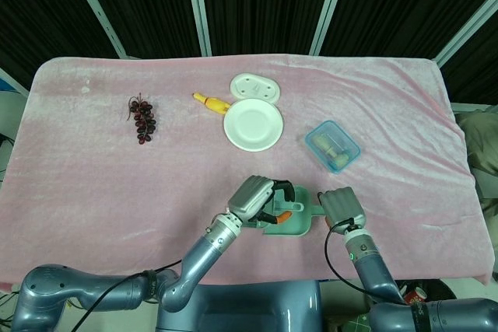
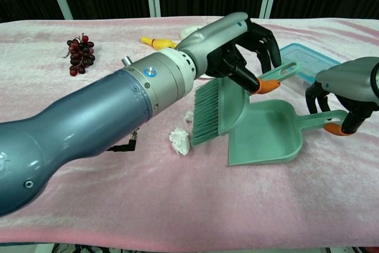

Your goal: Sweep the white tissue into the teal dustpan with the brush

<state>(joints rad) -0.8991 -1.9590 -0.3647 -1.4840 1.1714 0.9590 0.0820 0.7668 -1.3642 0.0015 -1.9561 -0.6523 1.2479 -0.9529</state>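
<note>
My left hand [image 2: 247, 44] [image 1: 259, 198] grips the teal brush [image 2: 220, 109] by its handle. The brush hangs tilted, bristles [image 2: 203, 117] down, at the left mouth of the teal dustpan [image 2: 267, 135]. A crumpled white tissue [image 2: 180, 141] lies on the pink cloth just left of the bristles, outside the pan, with a smaller white scrap [image 2: 189, 116] behind it. My right hand [image 2: 344, 94] [image 1: 342, 207] holds the dustpan's handle [image 2: 320, 121] at its end. In the head view my left hand covers most of the dustpan [image 1: 296, 225] and hides the tissue.
Dark grapes [image 1: 142, 119] lie at the far left. A yellow toy [image 1: 210, 102], a white plate [image 1: 253, 124] and a white oval dish [image 1: 254, 86] sit at the back middle. A blue lidded box [image 1: 332, 146] stands behind my right hand. The table's front edge is close.
</note>
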